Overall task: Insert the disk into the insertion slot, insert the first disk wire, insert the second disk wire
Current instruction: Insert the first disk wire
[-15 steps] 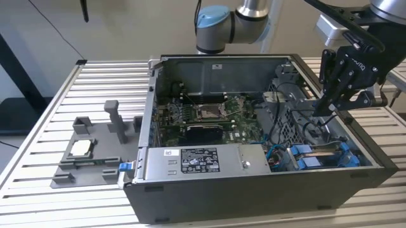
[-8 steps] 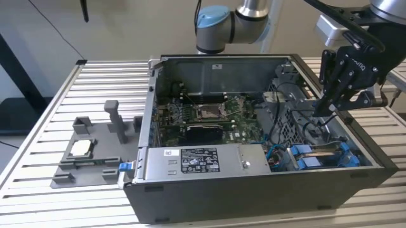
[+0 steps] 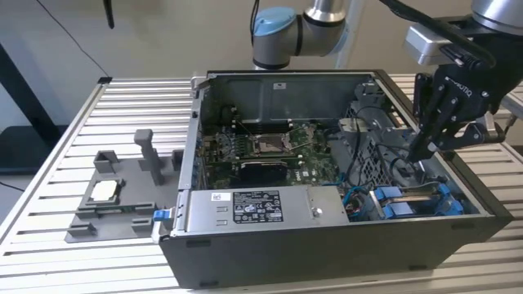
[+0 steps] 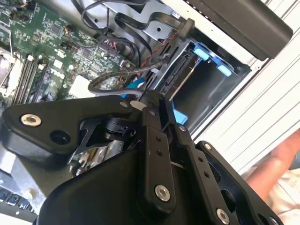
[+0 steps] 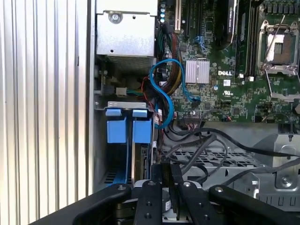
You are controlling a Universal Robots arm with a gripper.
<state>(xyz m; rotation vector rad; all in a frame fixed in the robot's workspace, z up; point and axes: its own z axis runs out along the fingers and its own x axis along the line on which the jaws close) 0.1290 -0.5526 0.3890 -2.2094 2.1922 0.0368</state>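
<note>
Black cables (image 5: 201,145) and a blue cable (image 5: 164,93) crowd the case (image 3: 327,251) beside the insertion slot (image 4: 213,93). The disk (image 4: 179,77) stands edge-on inside the slot, behind blue tabs (image 5: 142,130). The gripper (image 4: 155,101) hovers just beside it, jaws nearly closed. The second wrist view shows a person's hand (image 4: 276,164). The exterior view shows a grey fixture (image 3: 114,214) on the tabletop (image 3: 139,104).

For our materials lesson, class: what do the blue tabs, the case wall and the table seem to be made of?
Blue tabs: likely plastic; uniformly coloured, smooth, moulded look.
Case wall: probably sheet metal; thin folded edges, dark matte coat.
Table: seemingly aluminium; pale silvery ribbed slats with dull sheen.
</note>
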